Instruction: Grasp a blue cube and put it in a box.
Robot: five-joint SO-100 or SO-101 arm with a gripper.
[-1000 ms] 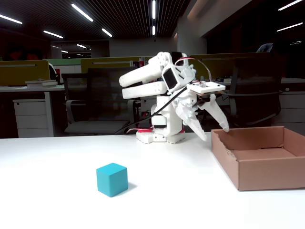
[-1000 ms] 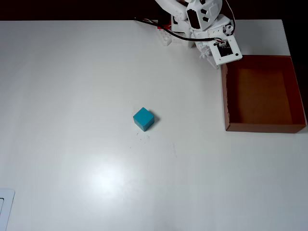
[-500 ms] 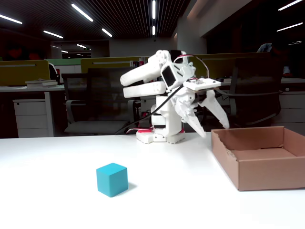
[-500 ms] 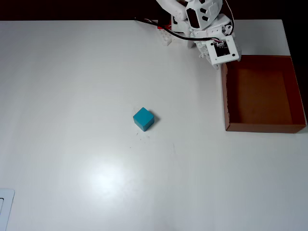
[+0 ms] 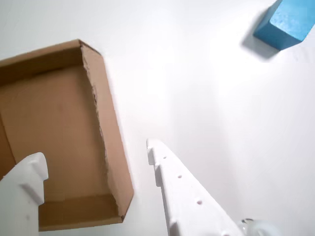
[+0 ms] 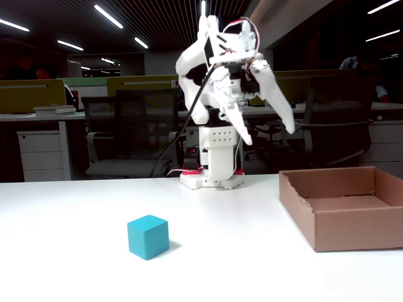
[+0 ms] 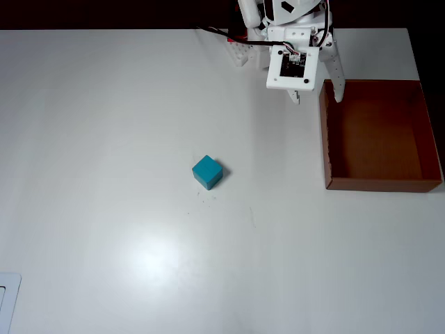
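Observation:
The blue cube (image 7: 208, 172) sits alone on the white table, left of the arm in the overhead view; it also shows in the fixed view (image 6: 148, 236) and at the top right of the wrist view (image 5: 287, 22). The box (image 7: 327, 139) is an empty brown cardboard tray at the right; it shows in the fixed view (image 6: 327, 226) and the wrist view (image 5: 110, 128). My gripper (image 6: 269, 136) is open and empty, raised high above the table near the arm's base, above the box's far-left corner. Its white fingers (image 5: 187, 196) frame the wrist view.
The white arm base (image 6: 213, 163) stands at the back edge of the table with cables beside it. A white object (image 7: 7, 303) lies at the bottom left corner of the overhead view. Office chairs and desks stand behind the table.

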